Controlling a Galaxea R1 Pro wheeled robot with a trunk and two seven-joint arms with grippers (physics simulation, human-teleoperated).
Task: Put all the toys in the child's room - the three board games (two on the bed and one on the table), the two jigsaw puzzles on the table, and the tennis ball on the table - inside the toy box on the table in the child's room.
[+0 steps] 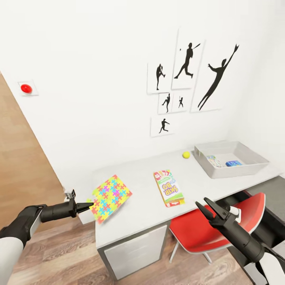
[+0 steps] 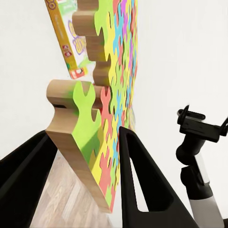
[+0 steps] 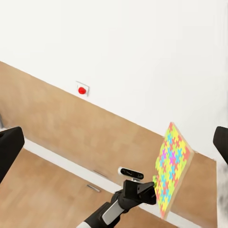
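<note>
Left gripper (image 1: 88, 206) pinches one jigsaw puzzle (image 1: 110, 197); right gripper (image 1: 206, 207) spread, empty. Toy box (image 1: 209, 165) holds some items; Skip-Bo (image 1: 169, 187) and tennis ball (image 1: 186, 154) remain outside.

Head camera high, facing forward-down over the tabletop (image 1: 134, 221) toward the picture wall; left wrist camera tight against the jigsaw puzzle (image 2: 111, 95) edge; right wrist camera farther back, facing the door side, sharing that puzzle.

Table (image 1: 138, 221): Skip-Bo box (image 1: 169, 187), tennis ball (image 1: 186, 154), toy box (image 1: 253, 168) lie on top.
</note>
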